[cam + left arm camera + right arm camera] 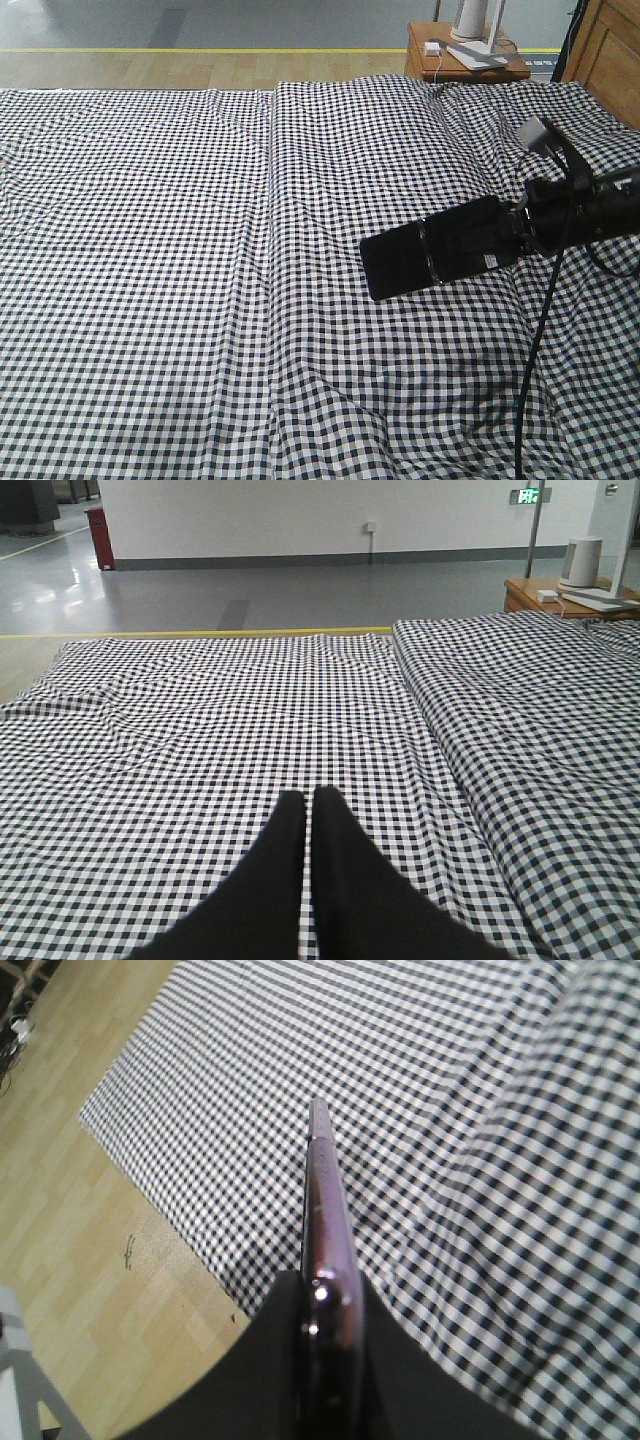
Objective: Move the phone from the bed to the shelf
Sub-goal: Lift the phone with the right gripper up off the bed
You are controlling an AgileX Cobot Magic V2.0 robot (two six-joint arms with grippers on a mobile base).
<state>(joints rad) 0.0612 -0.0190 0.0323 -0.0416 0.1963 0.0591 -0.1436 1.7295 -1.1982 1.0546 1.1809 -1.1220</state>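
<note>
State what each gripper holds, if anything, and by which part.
The right gripper holds the phone by one short end, squeezing its two flat faces. The left gripper is shut, holding nothing.

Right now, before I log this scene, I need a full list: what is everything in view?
bed: one, black-and-white gingham, fills most of every view
phone: one, glossy black, over the bed at right
side table: one, reddish-brown, beyond the bed's far right corner
white appliance: one, white, on the side table
small box: one, white, on the side table
wooden panel: one, light brown, top right corner, partly in view
floor line: one, yellow, beyond the bed
left gripper: one, black, shut and empty, over the bed
right gripper: one, black, shut on the phone's end
</note>
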